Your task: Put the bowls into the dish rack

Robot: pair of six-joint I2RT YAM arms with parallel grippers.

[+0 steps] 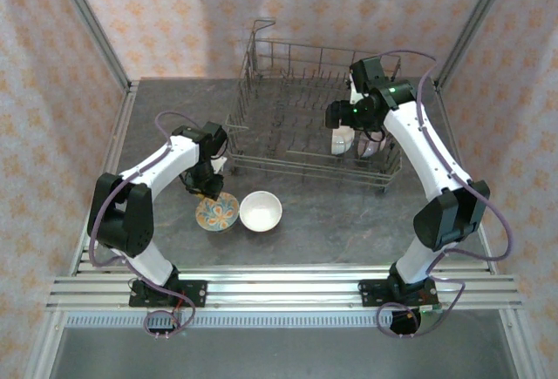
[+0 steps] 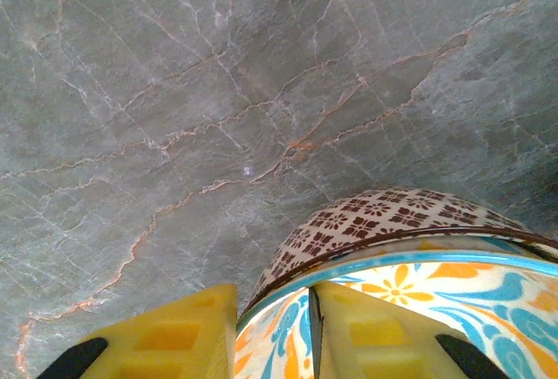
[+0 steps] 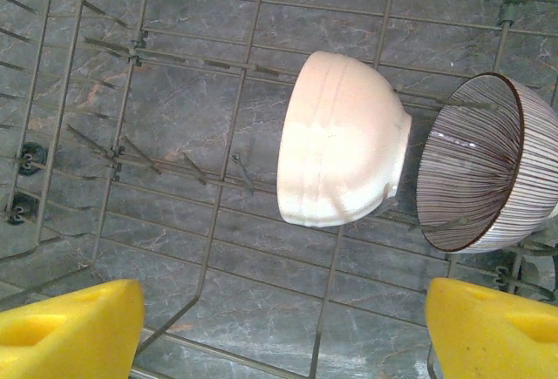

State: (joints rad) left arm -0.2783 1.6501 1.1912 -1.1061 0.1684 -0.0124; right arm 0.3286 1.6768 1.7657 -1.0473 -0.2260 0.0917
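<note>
Two ceramic bowls [image 3: 344, 139] racked, three left.
Left gripper [image 2: 277, 292] straddles floral orange-and-blue ceramic bowl's rim, eleven o'clock; right gripper [image 3: 283, 296] agape above grey wire rack [image 1: 288, 109].

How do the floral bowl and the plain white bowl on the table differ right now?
The floral bowl is orange-and-blue patterned; the white bowl is plain. The floral bowl's rim sits between the left gripper's fingers; the white bowl is untouched. Both stand upright on the table, outside the dish rack.
</note>
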